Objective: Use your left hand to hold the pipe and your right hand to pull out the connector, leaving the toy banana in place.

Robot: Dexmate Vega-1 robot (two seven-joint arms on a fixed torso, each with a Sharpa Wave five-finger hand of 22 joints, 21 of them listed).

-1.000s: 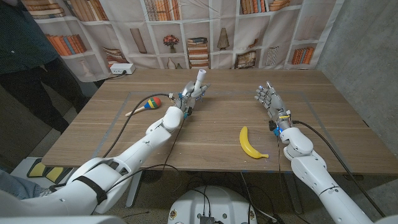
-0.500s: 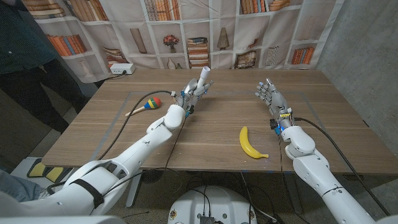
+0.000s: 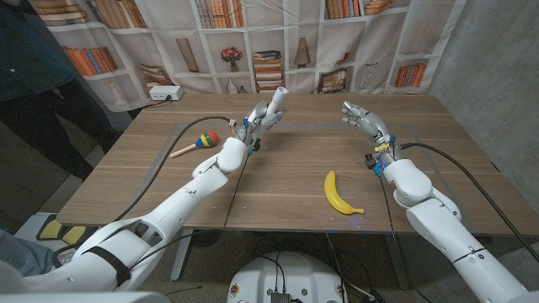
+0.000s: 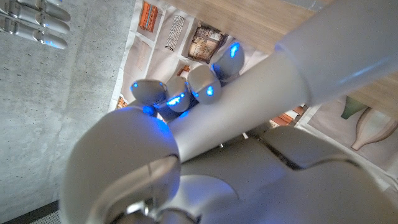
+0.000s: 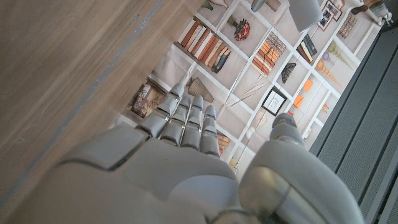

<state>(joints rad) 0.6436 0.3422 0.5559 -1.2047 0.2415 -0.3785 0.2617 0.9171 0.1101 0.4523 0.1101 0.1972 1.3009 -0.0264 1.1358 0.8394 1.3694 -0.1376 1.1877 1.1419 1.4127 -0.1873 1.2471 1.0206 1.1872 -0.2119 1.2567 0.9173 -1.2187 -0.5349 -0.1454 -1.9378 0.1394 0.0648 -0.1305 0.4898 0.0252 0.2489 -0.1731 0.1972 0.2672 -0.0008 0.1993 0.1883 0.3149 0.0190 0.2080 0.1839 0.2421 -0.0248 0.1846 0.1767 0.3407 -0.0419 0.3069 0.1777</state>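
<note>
The wooden bench [image 3: 278,168] spans the middle of the head view, with a bookshelf-print backdrop [image 3: 253,42] hung along its far edge at the top of the frame. A person in dark clothes [image 3: 34,76] stands at the upper left, beside the bench's corner.

The left arm [image 3: 181,198] runs from the lower left up toward the upper centre. The left hand [image 3: 259,118] is raised above the bench there, its fingers [image 4: 199,84] wrapped round the white pipe [image 3: 274,97]; the left wrist view shows them closed on the tube, tips glowing blue. The pipe sticks up out of the hand, tilted toward the upper right, its open end at the top. Whether a connector sits on it I cannot tell.

The right arm [image 3: 438,227] comes in from the lower right. The right hand [image 3: 364,120] hangs above the bench in the upper right centre, well apart from the pipe, its fingers [image 5: 186,121] stretched out, slightly spread and holding nothing.

The banana [image 3: 339,194] lies on the bench right of centre, near the right forearm and touching neither hand.

A maraca [image 3: 195,144] with a red, yellow and green head lies left of the left hand, handle pointing to the lower left. A white power strip [image 3: 164,93] sits at the bench's far left corner. Black cables [image 3: 168,156] trail across the bench by each arm.
</note>
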